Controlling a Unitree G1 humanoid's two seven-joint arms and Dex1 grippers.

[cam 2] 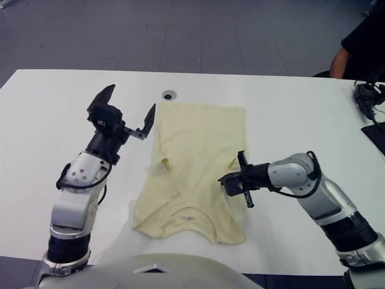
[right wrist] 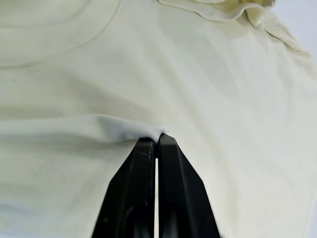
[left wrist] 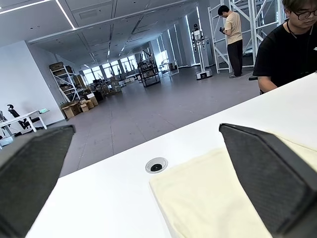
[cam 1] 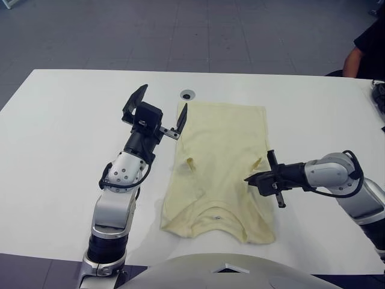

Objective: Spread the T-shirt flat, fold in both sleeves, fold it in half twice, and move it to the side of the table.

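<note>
A pale yellow T-shirt (cam 1: 219,162) lies lengthwise on the white table (cam 1: 54,126), collar toward the near edge and both sleeves turned in over the body. My right gripper (cam 1: 248,179) is low over the shirt's right side, about halfway along. In the right wrist view its fingers (right wrist: 148,163) are shut on a small raised ridge of the T-shirt (right wrist: 198,89) fabric. My left gripper (cam 1: 157,108) is raised just left of the shirt's far left corner, open wide with nothing between its fingers (left wrist: 267,173). The shirt's far left corner (left wrist: 208,193) lies ahead of it and to its right.
A round cable grommet (cam 1: 187,94) sits in the table just beyond the shirt's far left corner. Dark equipment with cables (cam 2: 367,96) lies at the table's far right edge, and a seated person (cam 1: 367,48) is behind it. Bare tabletop stretches to the left and right of the shirt.
</note>
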